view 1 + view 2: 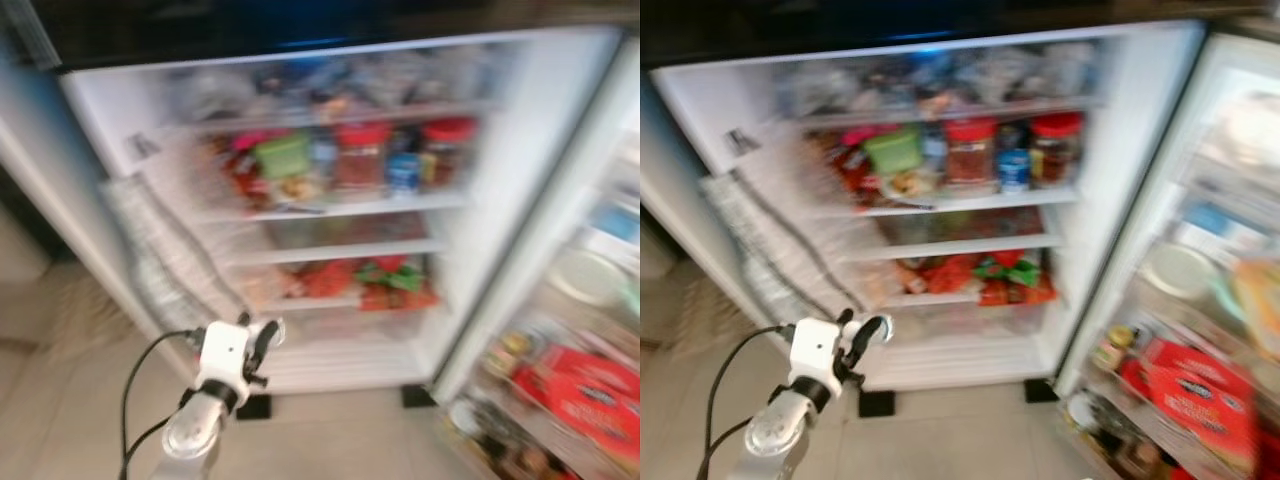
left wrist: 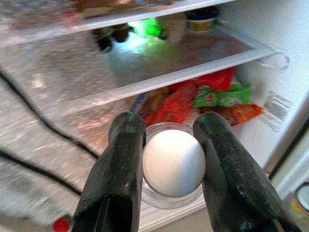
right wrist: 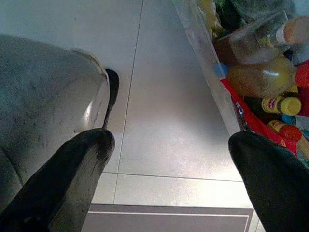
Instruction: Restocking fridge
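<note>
The fridge [image 1: 520, 150] stood wide open over a pale tiled floor [image 3: 159, 121], its shelves crowded and the whole picture smeared with motion. Jars with red lids [image 1: 968, 150] lined the front of an upper shelf beside a green tub [image 1: 894, 150], and red and green packets [image 1: 385, 282] lay heaped on a lower shelf toward the right wall. The open door [image 1: 1200, 330] swung out on the right, its racks packed with bottles [image 3: 260, 75] and a red carton [image 1: 590, 390].

Low at the fridge's left front, the left gripper [image 2: 166, 164] was up and reaching in, and there it was: a clear container with a white lid [image 2: 174, 162], pinched between the two black fingers [image 2: 120, 164], one on each side. Just behind the lid showed the container's clear round body, in front of the packets.

The right gripper [image 3: 169, 159] hung idle by the door rack, fingers spread wide on nothing, pointing at the tiles.

By my read, this was the placing step, the container being carried in. The next move called for a gentle lowering onto a fridge shelf and a release once it stood steady.
</note>
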`<state>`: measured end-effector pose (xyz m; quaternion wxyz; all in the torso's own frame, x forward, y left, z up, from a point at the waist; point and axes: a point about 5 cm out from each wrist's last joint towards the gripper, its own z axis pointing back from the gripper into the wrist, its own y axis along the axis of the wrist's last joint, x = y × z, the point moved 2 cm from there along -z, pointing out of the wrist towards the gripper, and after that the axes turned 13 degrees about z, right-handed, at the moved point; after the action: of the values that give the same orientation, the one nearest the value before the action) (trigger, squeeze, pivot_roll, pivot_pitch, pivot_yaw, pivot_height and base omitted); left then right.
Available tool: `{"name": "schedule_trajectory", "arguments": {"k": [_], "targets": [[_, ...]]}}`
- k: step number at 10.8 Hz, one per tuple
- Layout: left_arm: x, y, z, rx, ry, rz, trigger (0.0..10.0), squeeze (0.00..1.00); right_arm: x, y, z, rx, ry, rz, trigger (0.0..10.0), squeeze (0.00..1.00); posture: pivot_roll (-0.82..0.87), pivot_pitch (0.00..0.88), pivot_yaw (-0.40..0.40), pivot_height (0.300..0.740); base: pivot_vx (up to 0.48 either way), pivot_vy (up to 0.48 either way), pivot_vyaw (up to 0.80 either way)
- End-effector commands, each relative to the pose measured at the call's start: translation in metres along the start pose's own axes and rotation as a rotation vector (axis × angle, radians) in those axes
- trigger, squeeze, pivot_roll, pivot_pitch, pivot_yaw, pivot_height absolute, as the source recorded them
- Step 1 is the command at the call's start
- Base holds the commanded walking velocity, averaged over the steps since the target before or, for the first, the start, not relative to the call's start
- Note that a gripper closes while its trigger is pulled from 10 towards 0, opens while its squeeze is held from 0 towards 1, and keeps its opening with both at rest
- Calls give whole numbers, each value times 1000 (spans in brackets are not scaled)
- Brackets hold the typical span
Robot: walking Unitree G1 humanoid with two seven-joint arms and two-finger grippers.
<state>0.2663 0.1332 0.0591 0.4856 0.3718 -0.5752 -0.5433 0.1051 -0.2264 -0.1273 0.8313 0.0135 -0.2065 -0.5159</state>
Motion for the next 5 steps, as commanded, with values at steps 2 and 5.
{"name": "schedule_trajectory", "arguments": {"k": [2,5], "targets": [[2,-1,2,-14,1,4,10000,0,-15,-3,1,-11,52,45,10000,0,-122,33,54,740,0,0,0],[1,-1,5,-20,5,16,10000,0,-14,-6,2,-16,44,38,10000,0,-120,50,54,740,0,0,0]]}}
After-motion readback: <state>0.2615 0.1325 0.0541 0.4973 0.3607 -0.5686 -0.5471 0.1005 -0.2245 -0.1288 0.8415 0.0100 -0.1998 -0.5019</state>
